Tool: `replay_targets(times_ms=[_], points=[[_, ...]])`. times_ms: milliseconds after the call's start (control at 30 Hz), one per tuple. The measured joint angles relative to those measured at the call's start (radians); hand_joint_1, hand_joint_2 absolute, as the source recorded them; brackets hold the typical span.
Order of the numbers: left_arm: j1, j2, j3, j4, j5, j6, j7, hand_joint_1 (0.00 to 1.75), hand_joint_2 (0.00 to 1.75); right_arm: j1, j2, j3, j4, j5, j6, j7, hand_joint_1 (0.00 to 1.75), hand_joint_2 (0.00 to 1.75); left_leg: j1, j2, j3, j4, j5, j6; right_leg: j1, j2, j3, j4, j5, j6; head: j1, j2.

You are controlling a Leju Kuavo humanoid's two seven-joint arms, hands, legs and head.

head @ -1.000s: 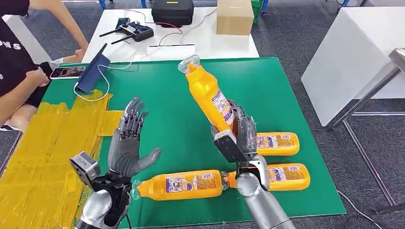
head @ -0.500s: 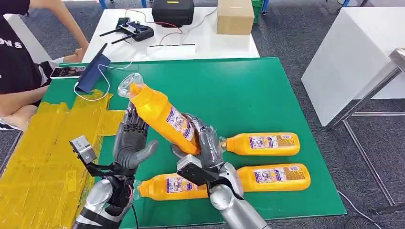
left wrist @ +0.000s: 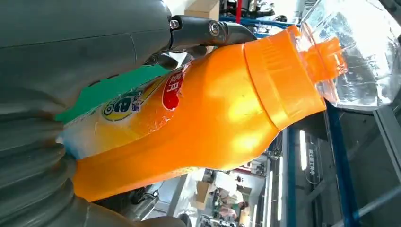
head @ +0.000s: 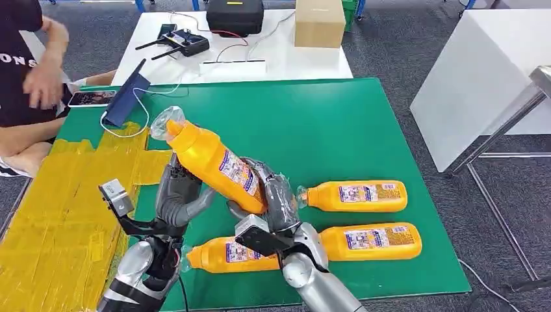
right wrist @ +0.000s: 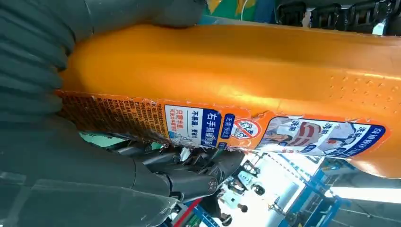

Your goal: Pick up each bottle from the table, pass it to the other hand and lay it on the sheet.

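Handover point: orange plastic bottle (head: 214, 166) in right hand (head: 273, 198) grip, neck slanting up-left across left hand (head: 177, 195) (fingers still open).

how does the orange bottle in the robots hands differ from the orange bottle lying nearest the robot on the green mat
The held orange plastic bottle is tilted up off the green mat, cap toward the yellow sheet; the nearest orange bottle lies flat. The right hand grips the first and the left hand touches it; nothing holds the other. Both share colour, label and clear cap.
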Motion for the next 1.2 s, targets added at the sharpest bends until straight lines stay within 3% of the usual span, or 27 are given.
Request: replay_targets(times_ms=[867,900,933,967,1000,1033,1200], points=[[-0.067,0.002,0.063,-0.011,0.2,-0.013,0.05,0.03,1.75,-0.003,-0.002,0.028,0.028,0.0,-0.002,-0.008,1.73,1.75,0.0,0.0,0.0,0.0,0.0,0.0,0.0,0.0,0.0,0.0,0.0,0.0,0.0,0.0],[-0.068,0.002,0.065,-0.011,0.2,-0.013,0.05,0.28,1.75,-0.003,-0.002,0.028,0.029,0.0,-0.002,-0.008,1.73,1.75,0.0,0.0,0.0,0.0,0.0,0.0,0.0,0.0,0.0,0.0,0.0,0.0,0.0,0.0],[-0.069,0.002,0.067,-0.011,0.2,-0.013,0.05,0.35,1.75,-0.003,-0.002,0.029,0.03,0.0,-0.002,-0.008,1.75,1.75,0.0,0.0,0.0,0.0,0.0,0.0,0.0,0.0,0.0,0.0,0.0,0.0,0.0,0.0],[-0.07,0.002,0.068,-0.011,0.202,-0.013,0.05,0.54,1.75,-0.003,-0.002,0.029,0.03,0.0,-0.002,-0.009,1.73,1.75,0.0,0.0,0.0,0.0,0.0,0.0,0.0,0.0,0.0,0.0,0.0,0.0,0.0,0.0],[-0.071,0.002,0.068,-0.011,0.209,-0.013,0.051,1.47,1.75,-0.003,-0.002,0.03,0.03,0.0,-0.002,-0.01,1.69,1.75,0.0,0.0,0.0,0.0,0.0,0.0,0.0,0.0,0.0,0.0,0.0,0.0,0.0,0.0],[-0.072,0.002,0.068,-0.011,0.213,-0.012,0.052,1.75,1.75,-0.003,-0.002,0.031,0.031,-0.001,-0.002,-0.01,1.71,1.75,0.0,0.0,0.0,0.0,0.0,0.0,0.0,0.0,0.0,0.0,0.0,0.0,0.0,0.0],[-0.08,0.002,0.07,-0.011,0.228,-0.008,0.056,1.75,1.75,-0.004,-0.002,0.035,0.039,-0.008,-0.001,-0.013,1.73,1.75,0.0,0.0,0.0,0.0,0.0,0.0,0.0,0.0,0.0,0.0,0.0,0.0,0.0,0.0]])
